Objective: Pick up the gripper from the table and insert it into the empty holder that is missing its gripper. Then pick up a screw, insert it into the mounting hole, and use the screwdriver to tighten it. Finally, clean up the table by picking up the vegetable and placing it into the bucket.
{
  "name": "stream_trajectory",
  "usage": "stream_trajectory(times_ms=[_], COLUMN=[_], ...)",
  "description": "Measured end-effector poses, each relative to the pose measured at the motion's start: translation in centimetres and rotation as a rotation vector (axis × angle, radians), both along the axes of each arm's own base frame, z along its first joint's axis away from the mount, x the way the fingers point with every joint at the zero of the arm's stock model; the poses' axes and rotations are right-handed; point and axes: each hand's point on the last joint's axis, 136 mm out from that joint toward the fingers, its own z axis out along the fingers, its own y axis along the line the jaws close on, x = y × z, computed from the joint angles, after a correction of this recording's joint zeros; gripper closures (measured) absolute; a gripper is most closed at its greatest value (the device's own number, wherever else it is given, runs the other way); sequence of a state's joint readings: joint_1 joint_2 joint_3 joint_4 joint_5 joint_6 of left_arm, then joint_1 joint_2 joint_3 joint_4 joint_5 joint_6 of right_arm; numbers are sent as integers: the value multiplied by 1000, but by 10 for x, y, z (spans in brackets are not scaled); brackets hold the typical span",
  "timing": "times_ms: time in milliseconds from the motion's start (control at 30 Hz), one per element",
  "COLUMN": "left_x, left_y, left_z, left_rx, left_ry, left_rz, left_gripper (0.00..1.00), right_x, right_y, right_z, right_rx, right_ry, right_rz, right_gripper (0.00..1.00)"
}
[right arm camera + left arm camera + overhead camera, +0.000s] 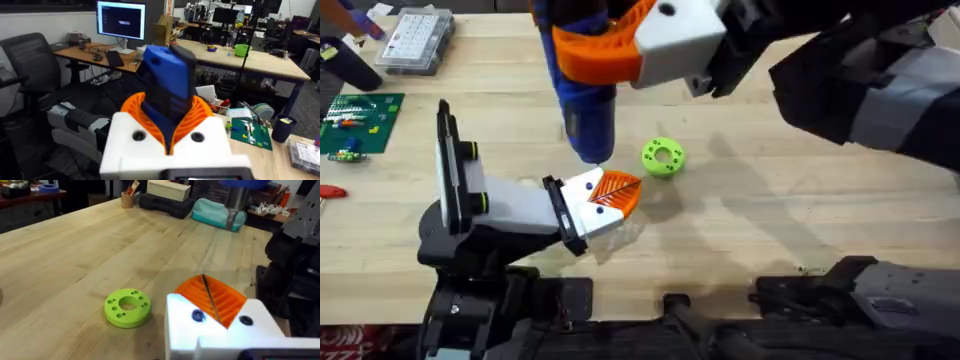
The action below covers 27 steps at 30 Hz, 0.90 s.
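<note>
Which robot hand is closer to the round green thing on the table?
Left. The left gripper sits low on the table right beside the green ring. The right gripper is up above it, clamped around the blue screwdriver.

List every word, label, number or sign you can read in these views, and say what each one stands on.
None can be read.
Monitor: lines of text on its screen, too small to read.
Green circuit board: markings blurred.
Clear compartment box: no legible label.
Blue screwdriver in the right gripper: no print visible.
</note>
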State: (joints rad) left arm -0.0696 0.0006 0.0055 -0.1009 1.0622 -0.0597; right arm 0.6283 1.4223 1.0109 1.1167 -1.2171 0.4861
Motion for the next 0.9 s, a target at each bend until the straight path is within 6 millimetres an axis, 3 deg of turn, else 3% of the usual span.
stream_trajectory(times_ms=[267, 900], left_x=[0, -3], left_y=[0, -1], left_z=[0, 0], left_rx=[0, -2], left_ry=[0, 3], left_rz=[-2, -18], left_gripper=[997, 997], right_x=[-14, -16], right_y=[7, 18], right_z=[0, -6], right_rx=[21, 22], right_ry=[-48, -34], right_rz=[32, 40], right_gripper=[981, 981])
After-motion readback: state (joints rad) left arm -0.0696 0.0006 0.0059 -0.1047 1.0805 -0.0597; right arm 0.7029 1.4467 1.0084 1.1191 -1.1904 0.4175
